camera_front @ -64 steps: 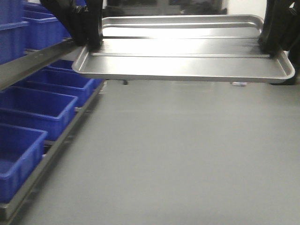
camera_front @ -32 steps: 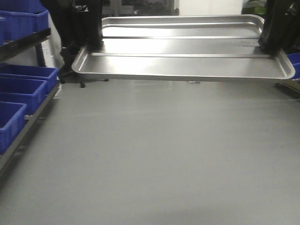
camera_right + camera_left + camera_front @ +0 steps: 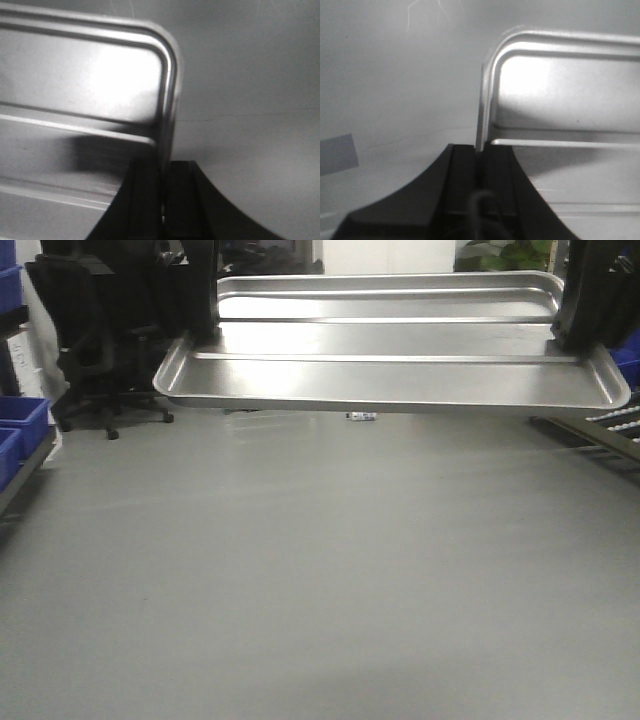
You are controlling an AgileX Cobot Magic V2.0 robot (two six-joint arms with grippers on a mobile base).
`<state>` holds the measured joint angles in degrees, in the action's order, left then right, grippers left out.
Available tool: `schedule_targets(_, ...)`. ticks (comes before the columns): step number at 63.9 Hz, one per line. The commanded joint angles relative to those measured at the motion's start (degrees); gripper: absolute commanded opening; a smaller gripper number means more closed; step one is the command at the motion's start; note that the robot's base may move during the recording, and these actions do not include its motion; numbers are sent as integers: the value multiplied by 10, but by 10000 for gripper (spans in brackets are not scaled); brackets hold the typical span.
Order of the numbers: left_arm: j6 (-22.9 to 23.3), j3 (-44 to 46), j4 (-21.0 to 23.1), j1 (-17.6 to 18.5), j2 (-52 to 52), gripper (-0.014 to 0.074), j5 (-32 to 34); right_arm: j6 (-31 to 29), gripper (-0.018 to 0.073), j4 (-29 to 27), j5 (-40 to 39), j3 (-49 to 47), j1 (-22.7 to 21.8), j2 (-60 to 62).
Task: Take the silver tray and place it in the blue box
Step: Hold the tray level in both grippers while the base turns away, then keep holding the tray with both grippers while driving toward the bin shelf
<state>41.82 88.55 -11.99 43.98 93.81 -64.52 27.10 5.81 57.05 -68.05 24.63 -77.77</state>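
The silver tray point(image 3: 390, 380) hangs level in the air above the grey floor, held at both short ends. My left gripper point(image 3: 200, 335) is shut on its left rim, my right gripper point(image 3: 575, 340) on its right rim. In the left wrist view the black fingers point(image 3: 462, 170) pinch the tray point(image 3: 560, 95) rim on its short side. In the right wrist view the tray point(image 3: 85, 85) rim runs down between the closed fingers point(image 3: 145, 190). Only the edges of a few blue boxes show at the far left, and a sliver of another blue box point(image 3: 628, 360) at the right edge.
A black office chair point(image 3: 85, 340) stands at the back left. A small white object point(image 3: 362, 416) lies on the floor under the tray. A roller rack point(image 3: 610, 428) runs along the right edge. A green plant point(image 3: 505, 254) is behind the tray.
The whole view has swung right: the rack of blue boxes has slid out to the left and the chair has come in. The tray stays fixed between both grippers.
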Motion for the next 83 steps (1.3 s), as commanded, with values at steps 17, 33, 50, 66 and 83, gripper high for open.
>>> schedule_targets(17, 3, 19, -32, 0, -28, -105, 6, -9, 59, 28, -1, -17, -3, 18)
schedule_targets(33, 3, 19, -32, 0, -28, -105, 6, -9, 59, 28, -1, -17, -3, 18)
schedule_targets(50, 3, 19, -32, 0, -28, -105, 6, -9, 59, 28, -1, -17, -3, 18)
schedule_targets(66, 3, 19, -32, 0, -28, -105, 6, -9, 59, 28, -1, -17, -3, 18)
schedule_targets(83, 3, 19, -32, 0, -27, -105, 6, -9, 59, 28, -1, -17, -3, 18)
